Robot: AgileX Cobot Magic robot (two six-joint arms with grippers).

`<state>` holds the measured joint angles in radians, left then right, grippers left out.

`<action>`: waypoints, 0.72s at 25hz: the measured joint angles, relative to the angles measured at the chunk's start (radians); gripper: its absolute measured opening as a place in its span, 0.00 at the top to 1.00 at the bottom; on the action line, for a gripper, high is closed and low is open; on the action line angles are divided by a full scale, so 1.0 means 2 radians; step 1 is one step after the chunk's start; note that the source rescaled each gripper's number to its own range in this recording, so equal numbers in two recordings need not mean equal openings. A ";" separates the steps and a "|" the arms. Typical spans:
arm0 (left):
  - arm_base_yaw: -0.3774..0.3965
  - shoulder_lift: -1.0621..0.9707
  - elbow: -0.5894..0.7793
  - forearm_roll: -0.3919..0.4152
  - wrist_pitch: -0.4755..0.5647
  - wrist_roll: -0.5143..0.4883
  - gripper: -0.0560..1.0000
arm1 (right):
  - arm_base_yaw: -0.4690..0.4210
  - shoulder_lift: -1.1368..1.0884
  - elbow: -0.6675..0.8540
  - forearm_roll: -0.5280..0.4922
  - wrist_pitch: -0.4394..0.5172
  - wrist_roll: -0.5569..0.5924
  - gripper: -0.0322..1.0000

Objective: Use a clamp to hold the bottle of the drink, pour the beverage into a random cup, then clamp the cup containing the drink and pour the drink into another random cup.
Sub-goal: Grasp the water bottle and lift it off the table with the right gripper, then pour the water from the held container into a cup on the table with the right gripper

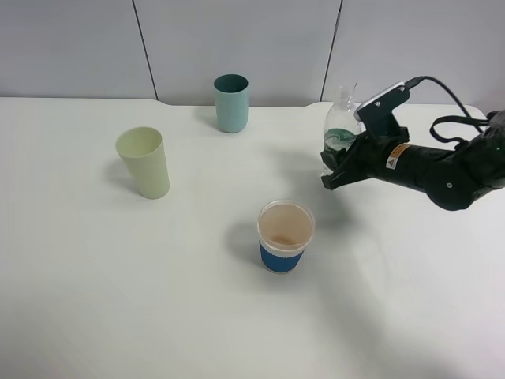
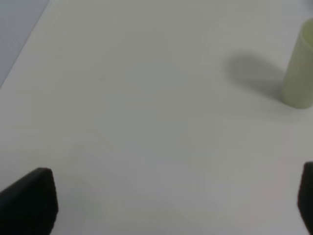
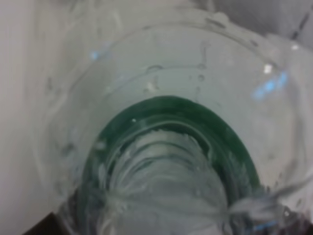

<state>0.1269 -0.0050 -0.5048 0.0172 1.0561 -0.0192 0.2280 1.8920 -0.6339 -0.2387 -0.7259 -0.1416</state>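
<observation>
Right end effector point(image 1: 332, 170): closed on small clear green-labelled plastic bottle point(image 1: 341, 126).
Left end effector point(image 2: 168, 200): spread wide, nothing held.

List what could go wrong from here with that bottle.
1. The right claw grips the bottle low on its thin clear body. The squeeze might buckle it, or the bottle might tip when lifted.
2. The pale yellow-green cup stands far off on the left, and the blue-sleeved cup sits near the way there, so the carry could knock it or spill early.
</observation>
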 joint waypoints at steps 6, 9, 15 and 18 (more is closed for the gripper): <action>0.000 0.000 0.000 0.000 0.000 0.000 0.00 | 0.004 -0.079 0.001 0.027 0.019 0.112 0.97; 0.000 0.000 0.000 0.000 0.000 0.000 0.00 | 0.008 -0.104 -0.008 0.028 0.037 0.168 0.97; 0.000 0.000 0.000 0.000 0.000 0.000 0.00 | 0.040 -0.113 -0.094 0.020 0.176 0.203 0.97; 0.000 0.000 0.000 0.000 0.000 0.000 0.00 | 0.063 -0.113 -0.142 -0.005 0.236 0.204 0.97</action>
<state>0.1269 -0.0050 -0.5048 0.0172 1.0561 -0.0192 0.3547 1.6656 -0.9175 -0.2478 -0.2533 0.2655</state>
